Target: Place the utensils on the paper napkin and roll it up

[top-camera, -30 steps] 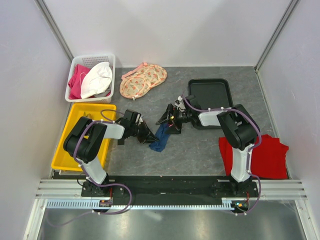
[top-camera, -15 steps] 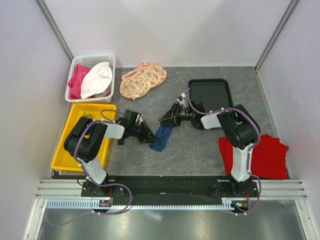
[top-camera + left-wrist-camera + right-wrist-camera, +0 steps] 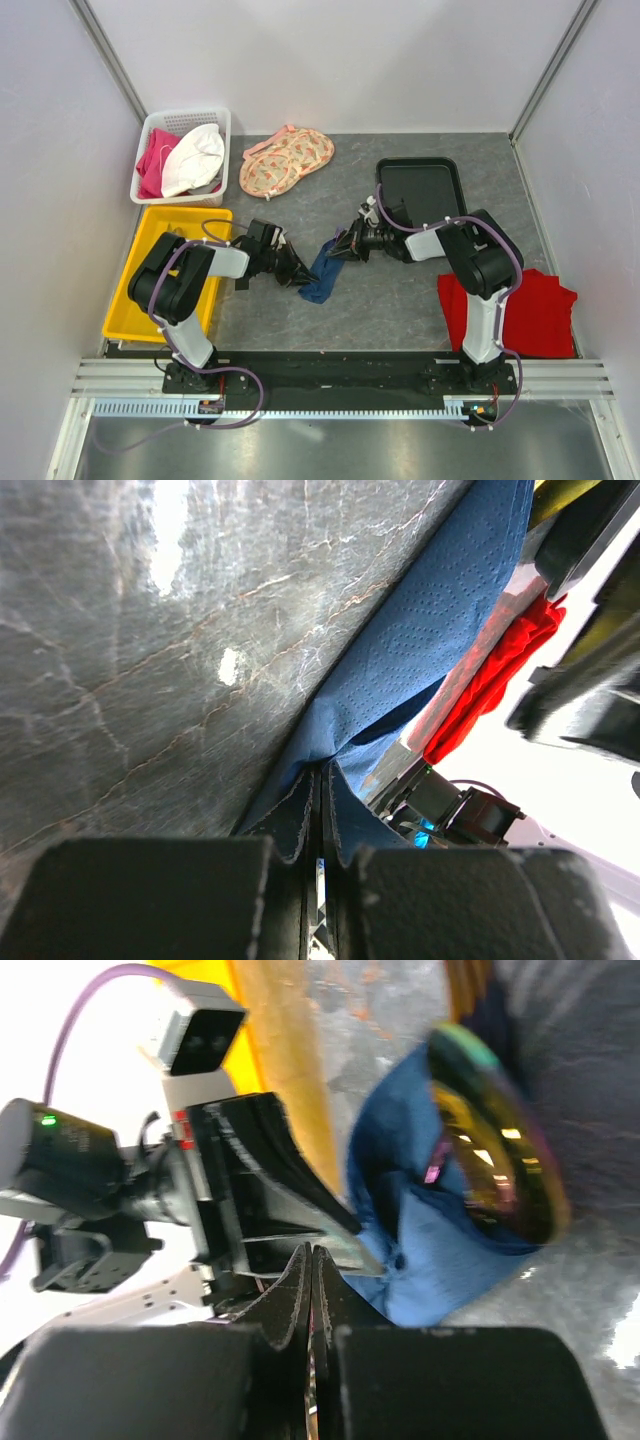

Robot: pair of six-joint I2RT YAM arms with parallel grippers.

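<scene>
Over the last second the right gripper (image 3: 338, 248) had drawn back toward the black plastic tray (image 3: 425, 185), its tips ending at the far end of the dark navy-blue paper napkin (image 3: 322, 276). Its jaws were shut; whether they pinched paper could not be told. The left gripper (image 3: 302, 277) was clamped on the napkin's near-left edge. The bunched napkin lay on the grey marbled table (image 3: 400, 295) between the grippers, its long axis running near-left to far-right, with a shiny gold-coloured utensil head (image 3: 495, 1140) against its folds.
</scene>
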